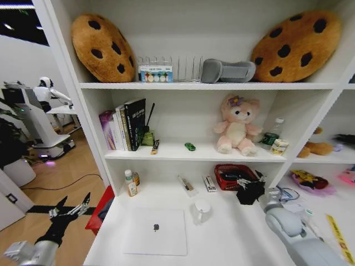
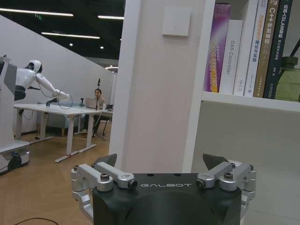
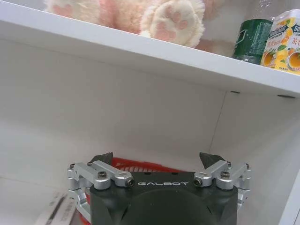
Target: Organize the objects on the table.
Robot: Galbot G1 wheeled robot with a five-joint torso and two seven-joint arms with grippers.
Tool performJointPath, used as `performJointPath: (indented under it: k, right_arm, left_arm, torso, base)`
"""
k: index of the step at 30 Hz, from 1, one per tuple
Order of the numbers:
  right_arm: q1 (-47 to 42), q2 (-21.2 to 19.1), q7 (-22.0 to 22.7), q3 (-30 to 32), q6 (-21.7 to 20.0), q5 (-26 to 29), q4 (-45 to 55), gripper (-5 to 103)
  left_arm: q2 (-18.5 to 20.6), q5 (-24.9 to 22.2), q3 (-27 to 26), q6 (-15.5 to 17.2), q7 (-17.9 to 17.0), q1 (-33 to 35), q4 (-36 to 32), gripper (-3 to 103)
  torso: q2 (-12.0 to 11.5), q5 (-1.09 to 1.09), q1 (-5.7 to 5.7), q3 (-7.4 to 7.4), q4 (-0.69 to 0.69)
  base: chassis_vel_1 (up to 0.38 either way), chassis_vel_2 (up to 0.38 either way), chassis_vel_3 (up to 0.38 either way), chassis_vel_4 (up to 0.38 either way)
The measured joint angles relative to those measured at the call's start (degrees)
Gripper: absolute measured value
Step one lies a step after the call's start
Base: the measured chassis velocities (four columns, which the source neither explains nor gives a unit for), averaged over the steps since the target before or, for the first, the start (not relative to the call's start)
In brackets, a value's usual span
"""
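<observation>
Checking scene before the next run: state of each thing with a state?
laptop: closed, flat on table
white mug: upright
red basket: upright, holding items
left gripper: open, empty, off the table's left edge
right gripper: open, empty, at the red basket

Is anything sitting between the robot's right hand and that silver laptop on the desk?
Yes. The right hand hovers open near the red basket, and a white mug stands on the table between it and the laptop. The left hand, also open, waits off the desk's left edge.
</observation>
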Motion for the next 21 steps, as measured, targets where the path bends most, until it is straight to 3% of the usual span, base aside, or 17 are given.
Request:
performJointPath:
  k: [12,15,21]
  right_arm:
    - [-16.04,9.98,-0.66,3.29,2.21,-5.92,11.33,100]
    - [-21.84,16.24,-1.66,4.13,4.68,-10.2,14.38,100]
    - [-25.38,20.37,-2.59,5.19,7.08,-12.61,15.69,100]
  left_arm:
    - [0.0,0.0,0.0,0.0,0.0,0.0,0.0,100]
    - [0.0,0.0,0.0,0.0,0.0,0.0,0.0,100]
    - [0.0,0.0,0.0,0.0,0.0,0.0,0.0,100]
  torso:
    - [0.0,0.0,0.0,0.0,0.0]
    - [0.0,0.0,0.0,-0.01,0.0]
    - [-0.01,-0.01,-0.01,-0.01,0.0]
  base:
    - [0.0,0.0,0.0,0.0]
    - [0.0,0.0,0.0,0.0]
    - [0.0,0.0,0.0,0.0]
